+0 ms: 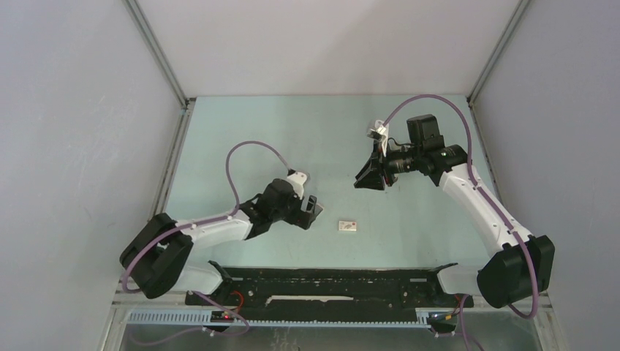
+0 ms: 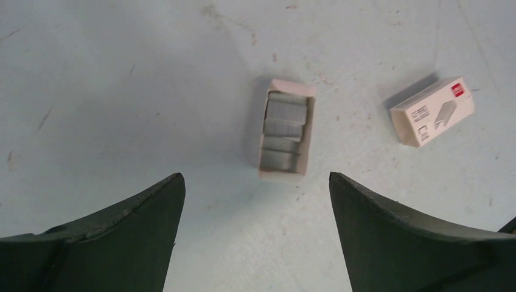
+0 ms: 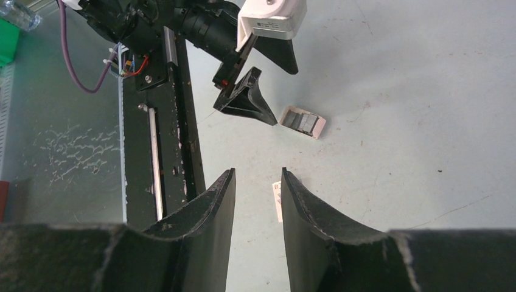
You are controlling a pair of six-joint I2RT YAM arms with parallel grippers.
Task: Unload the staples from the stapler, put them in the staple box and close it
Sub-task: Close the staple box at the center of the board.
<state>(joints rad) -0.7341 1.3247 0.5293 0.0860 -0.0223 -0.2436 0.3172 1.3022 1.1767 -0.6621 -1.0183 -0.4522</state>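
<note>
The stapler is out of view in every frame. Several grey strips of staples lie in an open white tray on the pale table. My left gripper hangs wide open just short of that tray, with nothing between its fingers. In the top view the left gripper covers the tray. The right wrist view shows the tray beside a left finger. My right gripper is held higher, near mid-table, its jaws partly apart and empty.
A closed white labelled box lies right of the tray, seen alone on the table from above and half hidden behind my right finger. A black rail runs along the near edge. Grey walls enclose the table.
</note>
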